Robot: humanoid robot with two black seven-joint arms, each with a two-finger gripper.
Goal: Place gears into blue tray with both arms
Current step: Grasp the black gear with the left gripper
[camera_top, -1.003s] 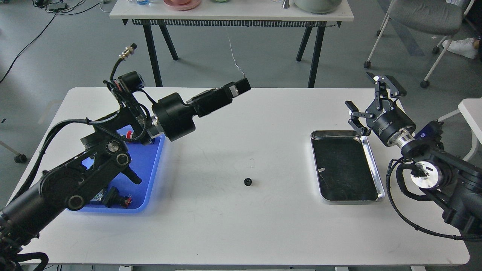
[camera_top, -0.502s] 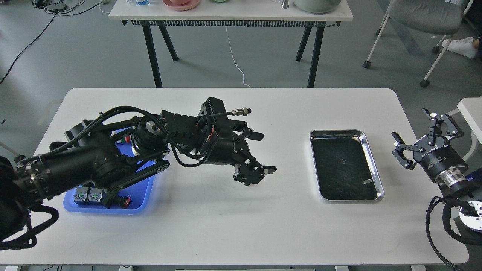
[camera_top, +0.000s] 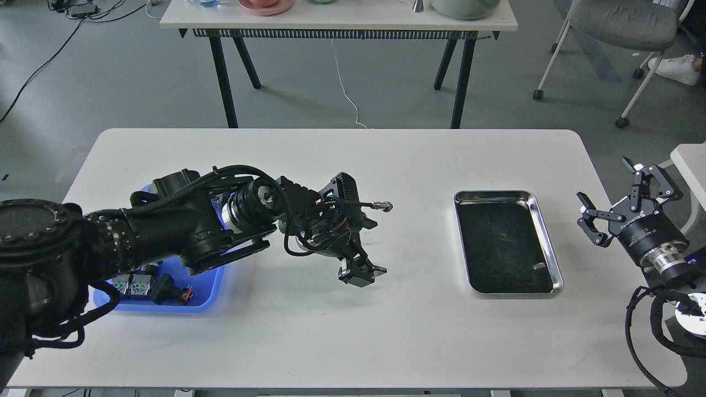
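My left gripper (camera_top: 361, 271) is low over the white table's middle, above the spot where a small black gear lay. Its fingers are wide open and the gear is hidden by them. The blue tray (camera_top: 212, 286) lies at the left, mostly covered by my left arm. My right gripper (camera_top: 604, 181) hangs open and empty off the table's right edge, to the right of the steel tray.
Push-button switches (camera_top: 165, 290) lie in the blue tray's near end. A steel tray (camera_top: 547, 242) with a black inside holds a small silvery scrap (camera_top: 538, 266). Another table and a chair stand beyond the far edge.
My left arm came down over the gear and kept its fingers open. My right gripper drew back to the right, off the steel tray.
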